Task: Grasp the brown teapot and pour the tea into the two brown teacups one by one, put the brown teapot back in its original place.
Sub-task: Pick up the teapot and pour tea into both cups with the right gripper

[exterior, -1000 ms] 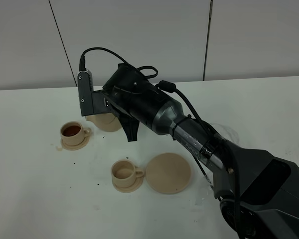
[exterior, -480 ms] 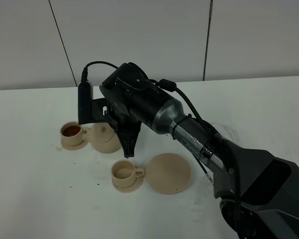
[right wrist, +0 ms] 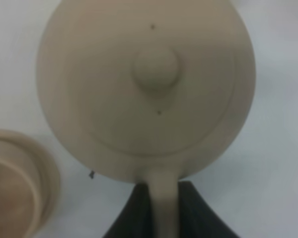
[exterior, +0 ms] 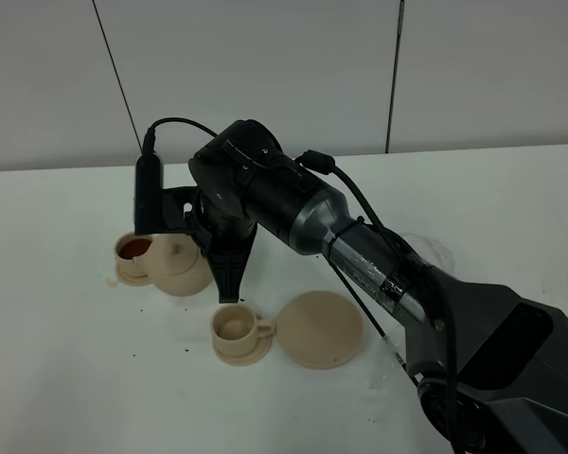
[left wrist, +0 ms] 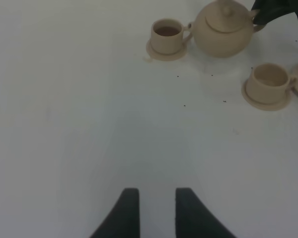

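While left jaws gape, right jaws pinch teapot (right wrist: 144,84) handle (right wrist: 164,201).

The brown teapot (exterior: 177,268) looks like smooth, matt beige ceramic, with a few dark flecks on its lid. The two brown teacups (exterior: 235,326) and the wide saucer (exterior: 320,328) share that dull, unglazed-looking finish. The table (exterior: 57,359) is smooth matt white. The right arm (exterior: 265,194) wears a black plastic shell with a faint sheen.
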